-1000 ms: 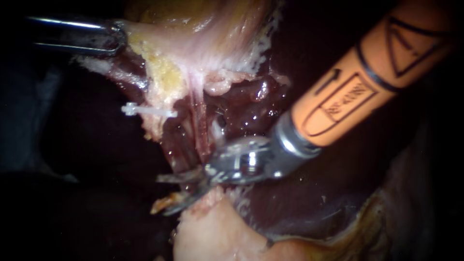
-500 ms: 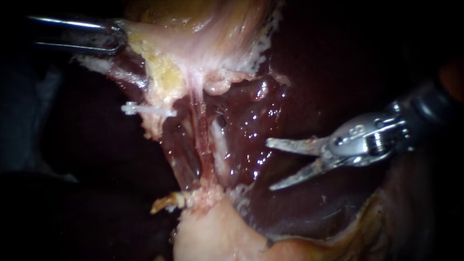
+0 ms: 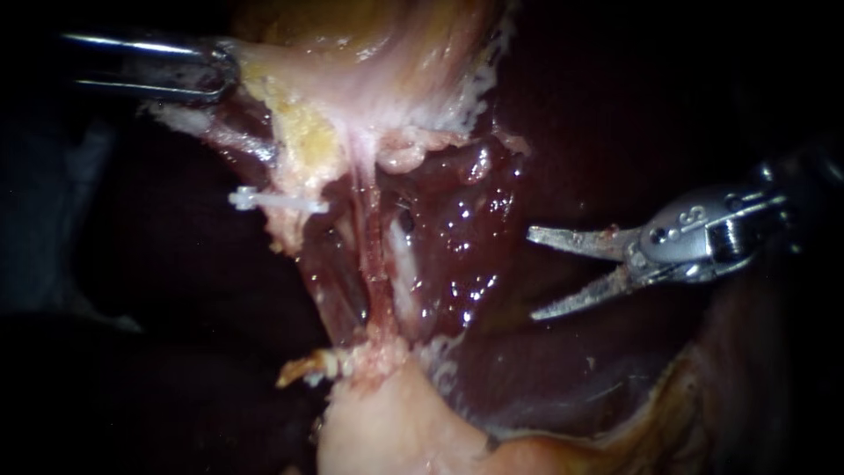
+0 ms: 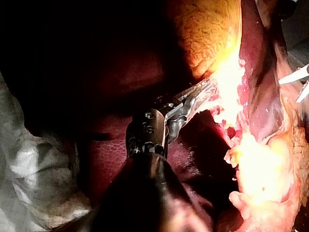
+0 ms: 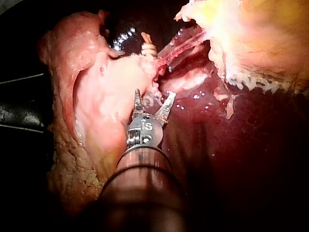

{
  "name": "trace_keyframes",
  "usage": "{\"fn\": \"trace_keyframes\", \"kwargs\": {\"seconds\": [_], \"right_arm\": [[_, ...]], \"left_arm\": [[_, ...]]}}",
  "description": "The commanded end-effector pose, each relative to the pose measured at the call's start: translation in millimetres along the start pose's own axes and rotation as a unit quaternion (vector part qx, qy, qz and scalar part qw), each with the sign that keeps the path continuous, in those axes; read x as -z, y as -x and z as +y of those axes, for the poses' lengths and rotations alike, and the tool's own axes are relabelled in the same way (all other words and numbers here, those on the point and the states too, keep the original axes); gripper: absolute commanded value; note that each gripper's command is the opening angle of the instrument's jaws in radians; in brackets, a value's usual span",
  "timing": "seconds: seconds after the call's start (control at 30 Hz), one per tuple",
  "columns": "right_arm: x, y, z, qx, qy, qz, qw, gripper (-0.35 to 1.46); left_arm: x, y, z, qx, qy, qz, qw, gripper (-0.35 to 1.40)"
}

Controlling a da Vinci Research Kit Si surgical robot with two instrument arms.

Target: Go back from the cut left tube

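Gaping wide, the right instrument (image 3: 536, 274) hung at the right, well apart from the left tube (image 3: 297, 211) bearing a white clip (image 3: 251, 199); the left instrument (image 3: 220, 75) clamped pale tissue (image 3: 264, 66) far left.

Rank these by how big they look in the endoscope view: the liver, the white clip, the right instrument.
Largest to smallest:
1. liver
2. right instrument, jaws open
3. white clip
The differences are plain, with no ties.
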Motion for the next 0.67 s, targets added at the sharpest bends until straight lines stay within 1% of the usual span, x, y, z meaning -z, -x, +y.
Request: {"fn": "trace_keyframes", "kwargs": {"seconds": [0.03,0.17,0.3,0.67], "right_arm": [[-0.1,0.0,0.0,0.0,0.0,0.0,1.0,1.43],[-0.1,0.1,0.0,0.0,0.0,0.0,1.0,1.43],[-0.1,0.1,0.0,0.0,0.0,0.0,1.0,1.43],[-0.2,0.0,0.0,-0.001,-0.006,0.002,1.0,1.43]], "left_arm": [[-0.4,0.2,-0.1,-0.001,0.002,0.0,1.0,-0.35],[-2.2,1.4,-0.4,-0.005,0.002,-0.006,1.0,-0.35],[-3.1,1.9,-0.5,-0.007,0.005,-0.009,0.9999,-0.35],[-3.2,1.8,-0.7,-0.007,0.005,-0.009,0.9999,-0.35]]}}
